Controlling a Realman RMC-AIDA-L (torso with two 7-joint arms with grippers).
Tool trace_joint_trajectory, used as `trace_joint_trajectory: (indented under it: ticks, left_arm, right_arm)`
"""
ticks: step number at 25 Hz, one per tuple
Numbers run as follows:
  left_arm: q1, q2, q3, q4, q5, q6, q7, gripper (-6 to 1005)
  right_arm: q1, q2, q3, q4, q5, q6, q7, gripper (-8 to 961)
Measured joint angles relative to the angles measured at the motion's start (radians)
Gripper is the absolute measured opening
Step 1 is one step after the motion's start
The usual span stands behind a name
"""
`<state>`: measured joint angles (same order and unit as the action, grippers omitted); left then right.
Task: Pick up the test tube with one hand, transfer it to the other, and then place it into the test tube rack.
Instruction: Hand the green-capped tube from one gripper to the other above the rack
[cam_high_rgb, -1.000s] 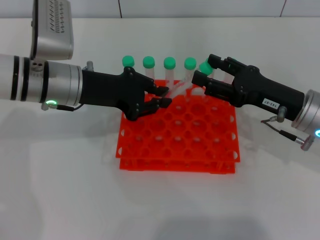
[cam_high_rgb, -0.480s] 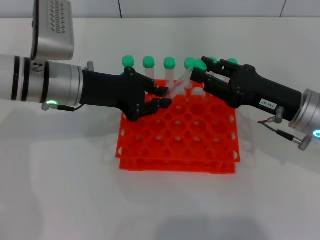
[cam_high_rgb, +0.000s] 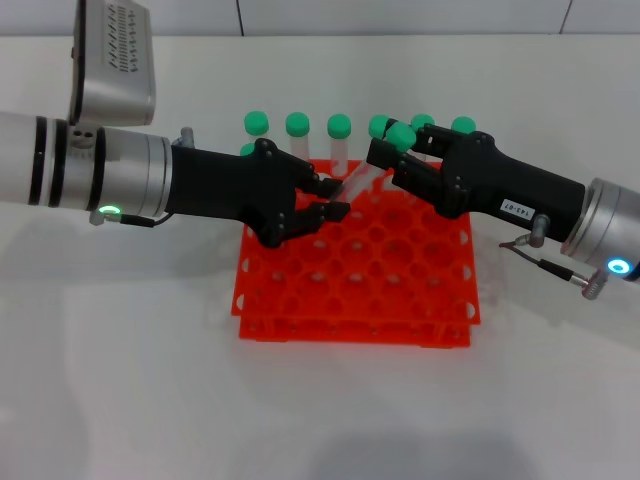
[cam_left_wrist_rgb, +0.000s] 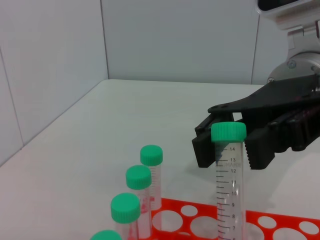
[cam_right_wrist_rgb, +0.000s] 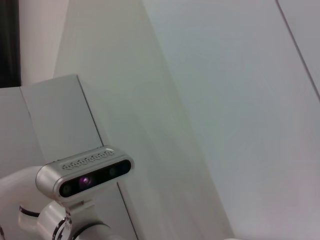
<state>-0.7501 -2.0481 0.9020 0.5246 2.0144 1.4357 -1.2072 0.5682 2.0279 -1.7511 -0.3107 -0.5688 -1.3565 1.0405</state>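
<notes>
My left gripper (cam_high_rgb: 335, 197), black with no label, is shut on the lower end of the test tube (cam_high_rgb: 362, 176) and holds it tilted above the orange-red rack (cam_high_rgb: 355, 285). The tube's green cap (cam_high_rgb: 400, 135) points at my right gripper (cam_high_rgb: 385, 162), black with a white label, whose closing fingers sit on either side of the tube just below the cap. The left wrist view shows the tube (cam_left_wrist_rgb: 229, 185) upright, with the right gripper (cam_left_wrist_rgb: 230, 150) straddling it from behind.
Several other green-capped tubes (cam_high_rgb: 297, 124) stand in the rack's back row; they also show in the left wrist view (cam_left_wrist_rgb: 138, 177). The rack stands on a white table (cam_high_rgb: 120, 350). The right wrist view shows only a wall and my left wrist camera (cam_right_wrist_rgb: 85, 175).
My right gripper has moved left to the tube, and its fingers now flank the capped end. My left gripper has barely moved and still holds the tube.
</notes>
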Motion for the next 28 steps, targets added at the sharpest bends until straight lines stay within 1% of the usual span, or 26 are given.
trace_joint_trajectory:
  ticks: [12,18,23,25,28]
  left_arm:
    - [0.0,0.0,0.0,0.0,0.001,0.005,0.0,198]
    - [0.003,0.0,0.0,0.0,-0.003,0.007,0.0,197]
    - [0.001,0.0,-0.001,0.009,-0.003,0.007,-0.046,198]
    - [0.005,-0.004,0.0,0.033,-0.003,0.009,-0.077,199]
    - [0.02,-0.021,0.001,0.08,-0.003,0.01,-0.128,224]
  right_arm:
    - [-0.006,0.0,0.002,-0.001,0.002,-0.005,-0.014,358]
    - [-0.008,0.0,0.0,-0.002,0.001,-0.007,-0.022,254]
    - [-0.008,0.0,-0.001,-0.006,0.005,-0.006,-0.023,257]
    - [-0.008,0.0,-0.001,-0.01,0.005,-0.006,-0.022,258]
    - [-0.009,0.0,-0.002,-0.012,0.001,-0.004,-0.021,260]
